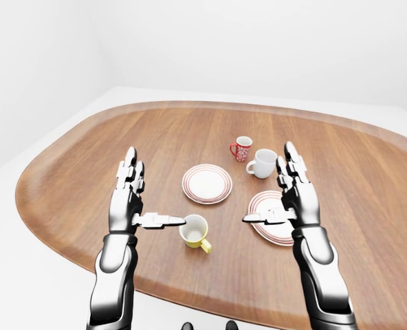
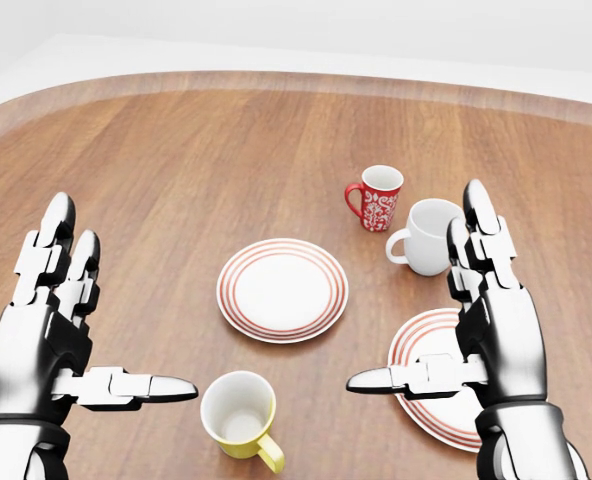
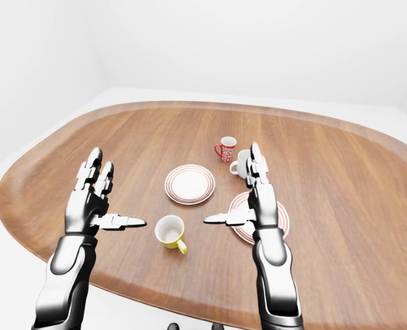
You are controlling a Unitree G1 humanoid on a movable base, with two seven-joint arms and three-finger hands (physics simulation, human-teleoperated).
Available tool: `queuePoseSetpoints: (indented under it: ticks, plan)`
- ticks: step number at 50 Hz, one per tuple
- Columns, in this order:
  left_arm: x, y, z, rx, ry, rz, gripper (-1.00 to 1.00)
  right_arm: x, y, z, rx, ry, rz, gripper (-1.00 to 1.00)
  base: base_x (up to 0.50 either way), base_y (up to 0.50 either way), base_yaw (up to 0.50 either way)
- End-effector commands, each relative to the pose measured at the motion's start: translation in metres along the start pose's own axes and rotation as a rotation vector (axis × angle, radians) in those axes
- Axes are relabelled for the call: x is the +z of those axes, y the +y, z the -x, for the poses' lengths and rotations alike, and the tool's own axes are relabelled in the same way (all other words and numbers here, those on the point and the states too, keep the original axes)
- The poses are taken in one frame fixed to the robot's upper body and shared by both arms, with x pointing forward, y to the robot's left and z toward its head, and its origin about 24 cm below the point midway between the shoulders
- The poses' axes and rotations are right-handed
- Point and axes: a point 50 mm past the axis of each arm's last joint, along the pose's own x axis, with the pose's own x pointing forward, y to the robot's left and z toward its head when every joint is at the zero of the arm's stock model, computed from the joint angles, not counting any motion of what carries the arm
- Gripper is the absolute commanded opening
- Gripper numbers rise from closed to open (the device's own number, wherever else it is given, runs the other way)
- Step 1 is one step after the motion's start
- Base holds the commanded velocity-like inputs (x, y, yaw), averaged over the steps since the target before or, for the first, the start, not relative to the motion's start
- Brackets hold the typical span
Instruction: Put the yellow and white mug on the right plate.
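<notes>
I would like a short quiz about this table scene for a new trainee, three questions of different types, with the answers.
1. True or false: the yellow mug already stands on a plate.
2. How many mugs are on the table?
3. Which hand is over the right plate? A) left hand B) right hand

Key
1. False: it stands on bare wood, between the two open hands.
2. Three: the yellow one, the red mug and the white mug.
3. B

Mug [image 2: 239, 413] on table [image 2: 176, 160], between left hand and right hand.
</notes>
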Motion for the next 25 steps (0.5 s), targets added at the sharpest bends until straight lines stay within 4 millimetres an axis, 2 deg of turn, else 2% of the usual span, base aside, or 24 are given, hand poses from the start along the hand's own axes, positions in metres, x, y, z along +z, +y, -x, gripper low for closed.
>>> queuePoseSetpoints:
  ticks: [1,12,16,19,23,25]
  plan:
    - [0.002,0.000,0.001,0.001,-0.006,0.000,1.00,-0.003,0.002,-0.001,0.001,0.013,0.025,1.00,0.00,0.00,0.00]
    - [0.002,0.000,0.001,0.000,-0.006,0.000,1.00,-0.001,0.003,0.001,0.010,0.007,0.027,1.00,0.00,0.00,0.00]
    - [0.001,0.000,0.001,-0.001,-0.003,0.000,1.00,0.005,0.003,0.005,0.037,-0.021,-0.040,1.00,0.00,0.00,0.00]
    - [0.000,-0.001,0.001,-0.002,0.000,0.000,1.00,0.008,0.004,0.004,0.043,-0.034,-0.031,1.00,0.49,0.11,0.00]
    - [0.001,-0.001,0.001,-0.004,-0.005,-0.002,1.00,0.001,0.004,0.002,0.031,-0.003,0.007,1.00,0.47,0.10,0.00]
    - [0.001,0.000,0.000,-0.003,-0.002,-0.002,1.00,0.001,0.005,0.002,0.035,-0.003,0.004,1.00,0.00,0.00,0.00]
